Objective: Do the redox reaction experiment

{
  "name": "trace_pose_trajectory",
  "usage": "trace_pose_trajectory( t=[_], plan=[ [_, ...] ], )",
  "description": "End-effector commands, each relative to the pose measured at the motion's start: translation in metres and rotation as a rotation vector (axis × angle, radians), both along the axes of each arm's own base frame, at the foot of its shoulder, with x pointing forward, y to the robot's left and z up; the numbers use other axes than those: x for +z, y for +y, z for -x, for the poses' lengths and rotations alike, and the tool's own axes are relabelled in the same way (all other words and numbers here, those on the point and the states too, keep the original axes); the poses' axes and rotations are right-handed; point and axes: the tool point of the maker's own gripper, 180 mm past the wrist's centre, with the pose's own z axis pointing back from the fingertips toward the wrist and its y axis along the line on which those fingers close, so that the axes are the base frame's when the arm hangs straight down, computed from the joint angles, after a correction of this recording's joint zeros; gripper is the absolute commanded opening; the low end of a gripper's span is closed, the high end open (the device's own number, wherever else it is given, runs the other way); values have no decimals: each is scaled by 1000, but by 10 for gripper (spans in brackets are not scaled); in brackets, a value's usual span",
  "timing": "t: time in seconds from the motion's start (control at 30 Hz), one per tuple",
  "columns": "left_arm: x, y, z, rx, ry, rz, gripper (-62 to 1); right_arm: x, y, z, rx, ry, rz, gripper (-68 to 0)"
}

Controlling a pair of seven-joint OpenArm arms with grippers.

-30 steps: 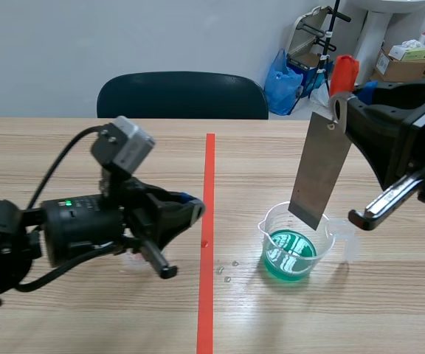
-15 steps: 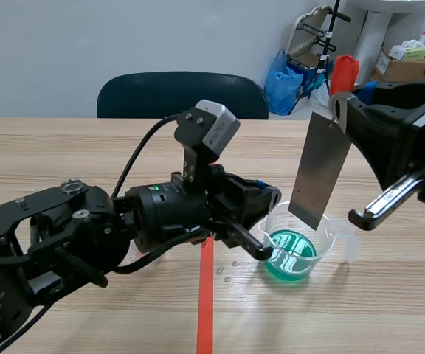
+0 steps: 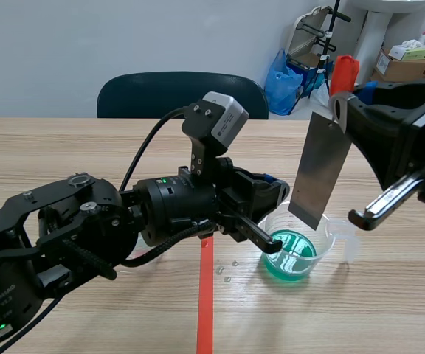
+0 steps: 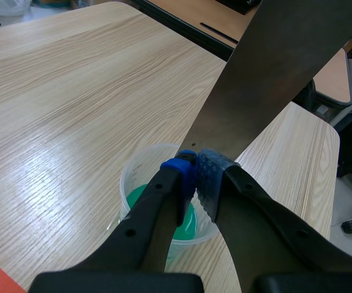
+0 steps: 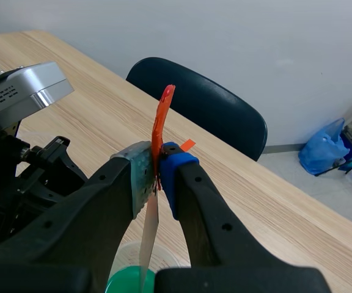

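**Plate poised over the green solution, dip not yet made**

Nearest the robot, the orange-red tape line [image 3: 205, 310] runs away across the wooden table [image 3: 65, 155]. A few small droplets [image 3: 227, 273] lie just right of it.

The left arm comes in from the left and reaches past the tape. The left gripper [image 4: 194, 174] has its fingers brought together, pad against pad, with nothing visibly between them. Its tips sit over the near-left rim of the clear beaker [image 3: 297, 247]. The plate's lower edge lies just beyond them, and I cannot tell whether they touch it.

The beaker stands right of the tape and holds a shallow pool of green liquid [image 3: 292, 254].

Above it hangs the grey metal plate [image 3: 319, 166], slightly tilted. Its lower end is at about rim height over the beaker's mouth and does not appear to reach the liquid.

The right gripper [image 5: 156, 165] is clamped on the plate's top end, together with the orange-red tab there.

At the far side stand a dark chair [image 3: 183, 92], a blue bag [image 3: 281, 81] and a cardboard box [image 3: 408, 66].

As I judge it, the solution is ready and the plate has been picked up and lined up. What remains is lowering it into the liquid, letting it react and lifting it out.
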Motion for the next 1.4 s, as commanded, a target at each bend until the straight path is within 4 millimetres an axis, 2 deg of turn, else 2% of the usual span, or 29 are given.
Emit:
trace_pose_trajectory(
  t=[0.0, 0.27, 0.4, 0.57, 0.77, 0.93, 1.17, 1.27, 1.37],
  plan=[
    [14, -4, -1, -7, -24, 35, -584, 17, 3, -1, 13, -54, -11, -662],
    [12, -3, -1, -9, -31, 24, -584, 17, 3, -1, 13, -54, -11, -662],
    [3, 8, -1, -6, -37, -22, -583, 17, 3, -1, 13, -54, -11, -662],
    [-18, 48, -2, 53, -21, -72, -582, 17, 3, -1, 13, -54, -11, -662],
    [-32, 126, 11, 161, -5, -86, -582, 17, 3, -1, 13, -54, -11, -662],
    [-27, 186, 43, 247, -2, -96, -582, 17, 3, -1, 13, -54, -11, -662],
    [-29, 259, 110, 391, -67, -199, -582, 17, 3, -1, 13, -54, -11, -662],
    [-26, 280, 143, 437, -93, -251, -582, 17, 3, -1, 13, -54, -11, -662],
    [-18, 292, 173, 470, -111, -278, -582, 17, 3, -1, 13, -54, -11, -662]
  ],
)
